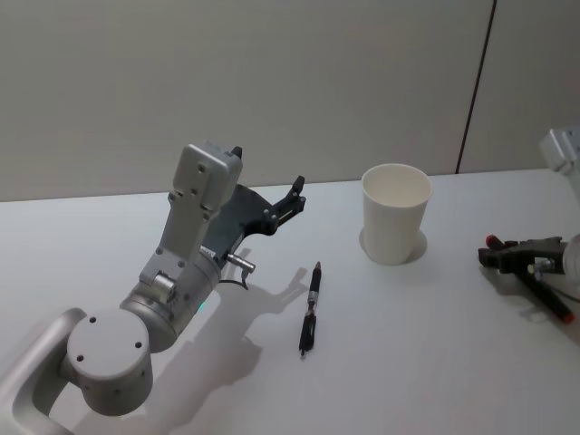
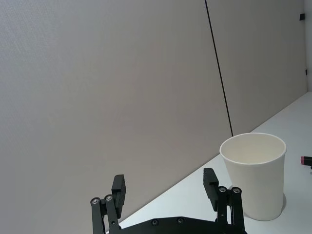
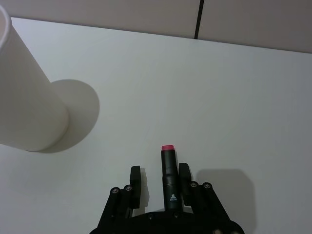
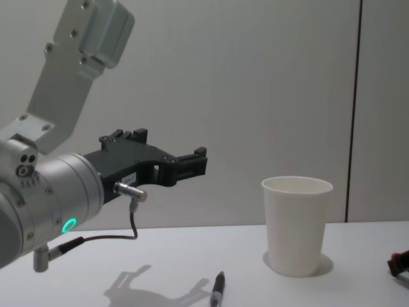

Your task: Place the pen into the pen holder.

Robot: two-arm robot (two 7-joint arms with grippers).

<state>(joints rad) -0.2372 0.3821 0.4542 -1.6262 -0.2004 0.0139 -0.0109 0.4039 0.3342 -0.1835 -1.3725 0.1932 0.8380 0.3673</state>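
Note:
A black pen (image 1: 310, 308) (image 4: 217, 289) lies on the white table, in front of and to the left of the pen holder (image 1: 395, 213) (image 2: 254, 170) (image 4: 297, 224), an upright, empty white paper cup (image 3: 24, 97). My left gripper (image 1: 295, 195) (image 2: 165, 187) (image 4: 199, 163) hovers open and empty above the table, behind and left of the pen, pointing toward the cup. My right gripper (image 1: 494, 256) (image 3: 160, 174) sits low at the table's right side. Its fingers stand a little apart around a second, red-tipped pen (image 3: 168, 168) (image 1: 490, 241), with a gap on one side.
The white table (image 1: 426, 344) meets a grey panel wall with a dark vertical seam (image 1: 476, 86) behind the cup. The left arm's big joints (image 1: 136, 335) fill the near left. Bare tabletop lies between pen, cup and right gripper.

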